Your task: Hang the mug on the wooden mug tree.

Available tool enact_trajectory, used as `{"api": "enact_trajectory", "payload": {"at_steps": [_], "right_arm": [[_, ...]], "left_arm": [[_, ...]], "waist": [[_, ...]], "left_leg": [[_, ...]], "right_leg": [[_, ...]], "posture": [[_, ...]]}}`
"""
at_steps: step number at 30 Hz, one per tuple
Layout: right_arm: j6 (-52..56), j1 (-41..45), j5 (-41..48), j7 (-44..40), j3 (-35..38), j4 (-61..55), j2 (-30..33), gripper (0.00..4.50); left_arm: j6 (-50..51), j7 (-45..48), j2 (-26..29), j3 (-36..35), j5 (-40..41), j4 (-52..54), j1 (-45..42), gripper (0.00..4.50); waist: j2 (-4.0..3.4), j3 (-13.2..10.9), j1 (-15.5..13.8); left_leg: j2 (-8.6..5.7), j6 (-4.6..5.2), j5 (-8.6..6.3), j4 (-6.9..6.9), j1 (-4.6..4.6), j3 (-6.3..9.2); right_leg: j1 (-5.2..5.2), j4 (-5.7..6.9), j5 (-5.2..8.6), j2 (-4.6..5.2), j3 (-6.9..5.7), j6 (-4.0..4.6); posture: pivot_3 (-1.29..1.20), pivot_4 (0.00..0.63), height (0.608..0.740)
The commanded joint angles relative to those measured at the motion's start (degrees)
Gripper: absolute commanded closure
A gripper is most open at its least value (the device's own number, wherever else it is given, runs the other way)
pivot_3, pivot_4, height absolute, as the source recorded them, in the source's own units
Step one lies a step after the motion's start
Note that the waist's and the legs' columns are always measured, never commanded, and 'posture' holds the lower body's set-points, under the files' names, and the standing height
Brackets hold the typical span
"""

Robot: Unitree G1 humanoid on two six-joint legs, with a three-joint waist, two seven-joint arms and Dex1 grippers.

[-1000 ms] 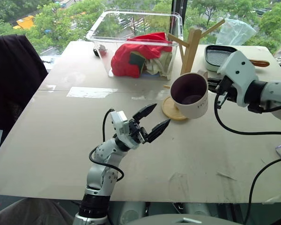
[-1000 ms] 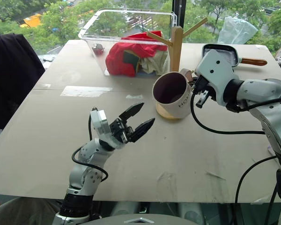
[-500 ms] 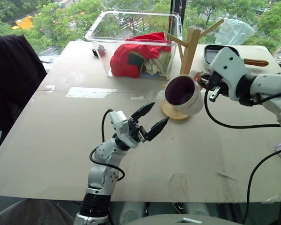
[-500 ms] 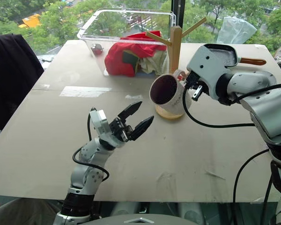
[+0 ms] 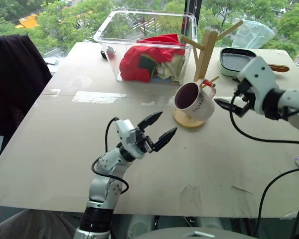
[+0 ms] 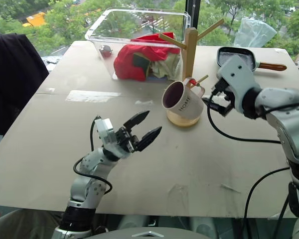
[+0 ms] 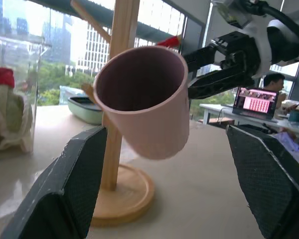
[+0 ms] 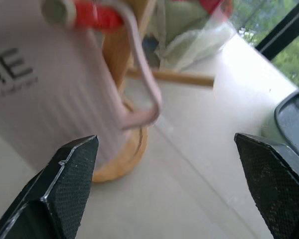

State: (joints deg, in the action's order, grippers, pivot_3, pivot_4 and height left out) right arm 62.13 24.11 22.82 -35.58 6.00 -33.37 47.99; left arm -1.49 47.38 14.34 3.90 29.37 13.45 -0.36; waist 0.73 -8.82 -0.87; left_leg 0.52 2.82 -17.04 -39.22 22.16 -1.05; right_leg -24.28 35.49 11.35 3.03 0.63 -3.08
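Note:
The cream mug (image 5: 195, 102) marked "HOME" hangs tilted by its handle (image 8: 143, 94) on the red-tipped peg (image 8: 92, 13) of the wooden mug tree (image 5: 205, 51), just above the round base (image 5: 182, 120). My right gripper (image 5: 227, 106) stands open a little to the right of the mug, apart from it, with nothing between its fingers. My left gripper (image 5: 166, 123) hovers open and empty over the table, nearer to me and left of the tree. In the left wrist view the mug (image 7: 144, 99) faces me with its dark mouth.
A clear plastic bin (image 5: 114, 30) with red cloth stands behind the tree. A grey pan (image 5: 234, 59) and a plastic bag (image 5: 251, 32) lie at the back right. A dark garment (image 5: 10, 79) hangs at the table's left side.
My right gripper has opened, let go of the mug and drawn back to the right and down. The mug now hangs on the red-tipped peg. The left gripper has barely moved.

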Motion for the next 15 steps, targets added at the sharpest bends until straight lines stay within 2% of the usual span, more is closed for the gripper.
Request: {"api": "enact_trajectory", "payload": {"at_steps": [1,4,7,10,15], "right_arm": [[-10.57,-11.11,0.13,-1.18,8.02,-2.05,-3.52,0.08],[-24.38,-22.46,-0.18,-2.15,12.54,0.13,-10.78,0.08],[-35.04,-30.96,-0.06,-5.46,13.26,3.14,-15.19,0.08],[-43.51,-37.74,4.15,-11.10,13.26,8.24,-21.18,0.08],[-50.98,-42.23,4.44,-16.18,11.40,14.12,-22.68,0.08]], "left_arm": [[1.63,-2.12,2.13,-0.16,-2.23,4.06,3.38,0.58],[4.73,-4.77,3.87,0.15,-3.71,5.88,7.68,0.58],[6.21,-7.17,5.44,1.21,-6.81,8.03,12.61,0.58],[7.56,-10.75,6.84,2.02,-11.71,9.42,17.60,0.58],[8.22,-11.94,8.05,1.47,-13.10,10.22,19.30,0.58]], "waist": [[-0.08,-0.04,0.16],[-0.05,-0.02,0.27],[-0.17,-0.16,0.54],[-0.08,-0.15,0.67],[-0.24,-0.20,1.26]], "left_leg": [[0.00,0.01,-0.01,0.00,-0.02,-0.09],[0.02,0.01,-0.02,0.08,-0.12,-0.05],[0.02,0.02,-0.03,0.07,-0.19,-0.21],[0.05,0.02,-0.03,0.05,-0.33,-0.22],[0.13,0.01,-0.02,0.02,-0.45,-0.24]], "right_leg": [[-0.01,0.01,0.00,0.01,0.08,-0.01],[0.05,0.01,0.05,-0.06,0.07,-0.07],[0.03,0.07,0.09,-0.08,0.26,-0.13],[0.12,0.08,0.22,-0.09,0.27,-0.34],[0.17,0.17,0.22,0.00,0.28,-0.33]], "posture": [[0.00,0.150,0.740],[0.00,0.150,0.740],[0.00,0.150,0.740],[0.00,0.150,0.740],[0.00,0.150,0.740]]}}
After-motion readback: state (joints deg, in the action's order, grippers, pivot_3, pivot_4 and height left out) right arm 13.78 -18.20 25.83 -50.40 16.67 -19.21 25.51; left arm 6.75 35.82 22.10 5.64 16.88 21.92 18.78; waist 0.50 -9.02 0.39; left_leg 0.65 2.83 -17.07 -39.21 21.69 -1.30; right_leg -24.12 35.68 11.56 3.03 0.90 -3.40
